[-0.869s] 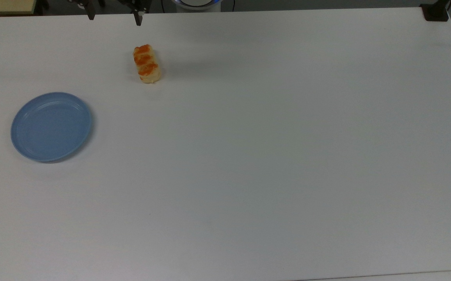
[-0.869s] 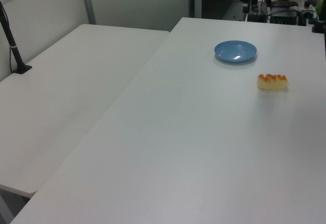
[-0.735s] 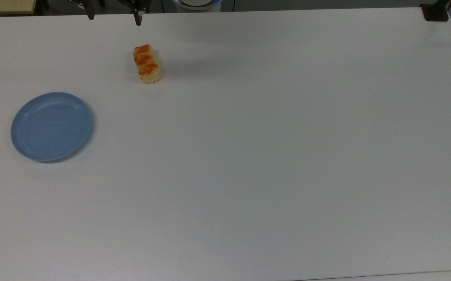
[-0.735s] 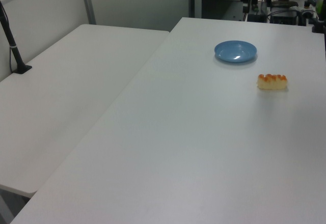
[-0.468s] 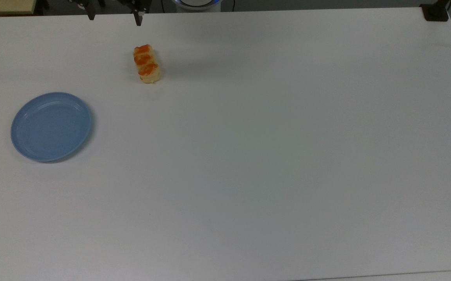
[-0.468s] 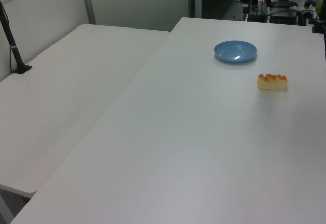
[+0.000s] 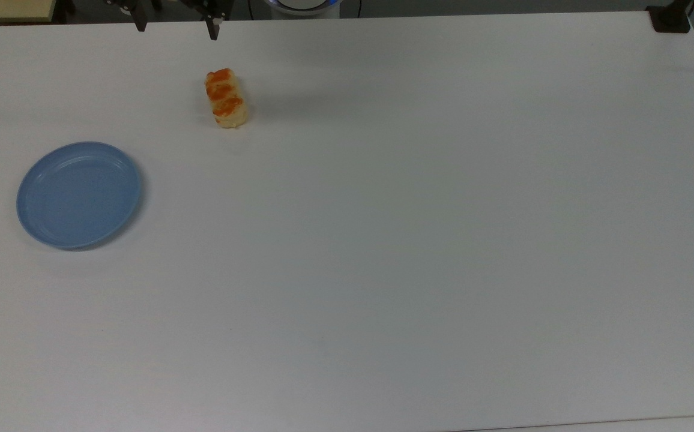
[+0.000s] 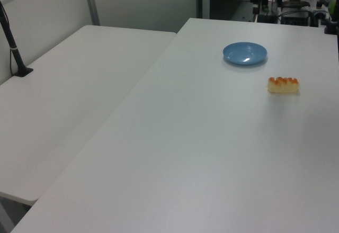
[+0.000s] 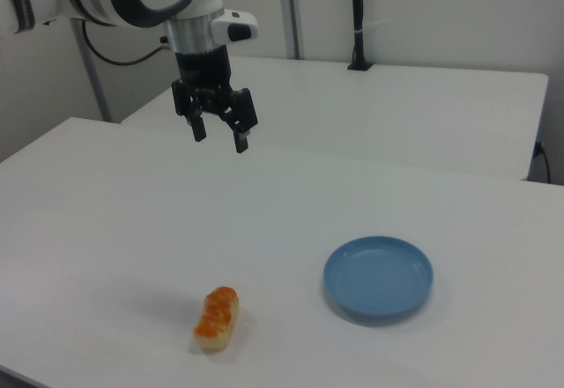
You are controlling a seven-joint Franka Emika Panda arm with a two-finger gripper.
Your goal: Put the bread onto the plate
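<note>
Pale-yellow bread [image 9: 217, 318]: lies free on surface [image 9: 106, 220], apart from plate [image 9: 378, 277].
Gripper [image 9: 218, 137]: fingers spread, empty, high above.
Risk: an off-centre pinch may roll the bread.

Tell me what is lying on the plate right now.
Nothing: the plate shows bare blue inside its rim. The bread lies apart on the white table. What the plate covers cannot be seen.

White Panda arm w/ black two-finger gripper [image 9: 218, 138] in right view's upper left, pointing down, fingers [image 9: 240, 143] spread apart, holding nothing.
</note>
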